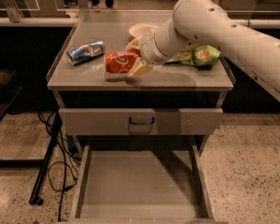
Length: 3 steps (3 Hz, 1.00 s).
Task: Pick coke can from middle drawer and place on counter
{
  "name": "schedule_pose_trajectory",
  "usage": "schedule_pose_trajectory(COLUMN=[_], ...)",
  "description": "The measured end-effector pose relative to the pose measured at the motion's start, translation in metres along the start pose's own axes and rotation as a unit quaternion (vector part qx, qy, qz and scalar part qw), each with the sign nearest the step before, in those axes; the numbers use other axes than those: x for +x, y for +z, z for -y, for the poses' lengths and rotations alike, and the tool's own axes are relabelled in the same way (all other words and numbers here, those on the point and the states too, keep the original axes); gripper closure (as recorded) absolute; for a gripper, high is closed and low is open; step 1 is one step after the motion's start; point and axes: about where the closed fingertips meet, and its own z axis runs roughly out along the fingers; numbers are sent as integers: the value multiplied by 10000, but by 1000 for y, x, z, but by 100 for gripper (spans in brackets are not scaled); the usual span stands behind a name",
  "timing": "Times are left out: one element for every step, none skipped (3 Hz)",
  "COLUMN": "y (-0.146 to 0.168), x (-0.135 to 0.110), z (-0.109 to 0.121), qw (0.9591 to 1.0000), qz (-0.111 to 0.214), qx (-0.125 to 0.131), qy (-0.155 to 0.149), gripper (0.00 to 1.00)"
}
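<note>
Down on counter (177,80), claw (131,59) clasps coke can (116,62).

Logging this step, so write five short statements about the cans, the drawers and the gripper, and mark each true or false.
1. The coke can lies in the middle drawer. False: it lies on its side on the counter, between the jaws of the gripper.
2. The middle drawer stands pulled open. True.
3. The blue-and-silver can lies on the counter, apart from the coke can. True.
4. The drawer front with the loop handle is pulled out. False: it is shut.
5. The gripper hangs over the open drawer. False: it is over the counter, at the coke can.
</note>
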Motion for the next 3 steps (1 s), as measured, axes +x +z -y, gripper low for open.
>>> schedule_pose_trajectory(y=[0,0,0], x=[0,0,0], z=[0,0,0], qw=[10000,10000,10000], qz=[0,1,1], qx=[0,-1,-1], qy=[0,0,0], gripper=[11,0,0])
